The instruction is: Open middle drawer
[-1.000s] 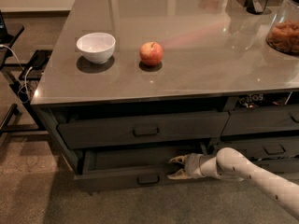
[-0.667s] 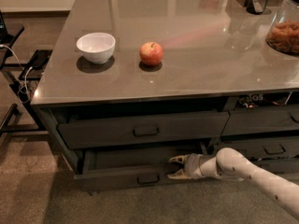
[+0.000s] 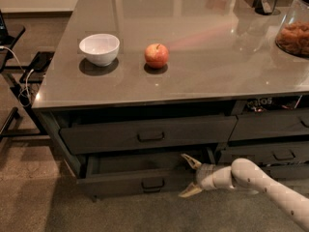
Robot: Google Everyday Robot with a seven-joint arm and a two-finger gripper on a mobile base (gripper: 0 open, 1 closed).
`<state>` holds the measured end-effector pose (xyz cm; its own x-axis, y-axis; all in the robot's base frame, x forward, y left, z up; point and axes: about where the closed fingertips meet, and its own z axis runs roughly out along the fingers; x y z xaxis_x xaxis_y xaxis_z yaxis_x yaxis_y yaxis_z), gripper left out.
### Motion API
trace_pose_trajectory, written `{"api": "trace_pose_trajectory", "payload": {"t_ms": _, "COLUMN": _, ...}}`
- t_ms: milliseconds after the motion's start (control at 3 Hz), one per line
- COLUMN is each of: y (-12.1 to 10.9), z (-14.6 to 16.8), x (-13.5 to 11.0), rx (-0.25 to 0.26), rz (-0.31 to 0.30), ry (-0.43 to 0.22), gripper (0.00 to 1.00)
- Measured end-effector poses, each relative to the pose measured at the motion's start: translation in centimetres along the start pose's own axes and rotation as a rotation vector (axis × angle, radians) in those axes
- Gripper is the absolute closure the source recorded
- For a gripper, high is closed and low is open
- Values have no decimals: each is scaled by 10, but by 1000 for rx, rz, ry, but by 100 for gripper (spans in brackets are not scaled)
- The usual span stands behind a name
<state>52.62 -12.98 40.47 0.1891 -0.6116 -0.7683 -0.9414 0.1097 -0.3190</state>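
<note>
The middle drawer [image 3: 140, 183] is the lower wide dark grey drawer, with a small black loop handle [image 3: 153, 183] at its centre. It stands pulled out part way, and its dark shallow inside [image 3: 140, 162] shows. My gripper [image 3: 189, 177] is at the right end of the drawer's front, reaching in from the lower right on the white arm [image 3: 260, 182]. It is open and empty: one finger [image 3: 191, 161] points up over the drawer's right end, and the other [image 3: 187, 192] points down in front of it.
Above is a wide drawer with a taller front [image 3: 150, 136]. Narrower dark drawers [image 3: 270, 124] stand to the right. On the counter [image 3: 203, 81] are a white bowl [image 3: 99, 49], a red apple [image 3: 156, 55] and a snack jar [image 3: 294, 35]. A black frame with cables [image 3: 19, 81] is at the left.
</note>
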Motion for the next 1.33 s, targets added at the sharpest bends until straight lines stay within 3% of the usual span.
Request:
{"api": "trace_pose_trajectory", "payload": {"t_ms": 667, "y": -4, "z": -6, "x": -10, "rx": 0, "rz": 0, "ry": -1, "gripper": 61}}
{"api": "trace_pose_trajectory", "payload": {"t_ms": 1000, "y": 11, "z": -5, "x": -19, "rx": -20, "rz": 5, "ry": -35, "gripper": 84}}
{"api": "trace_pose_trajectory", "payload": {"t_ms": 1333, "y": 10, "z": -7, "x": -20, "rx": -20, "rz": 5, "ry": -35, "gripper": 100}}
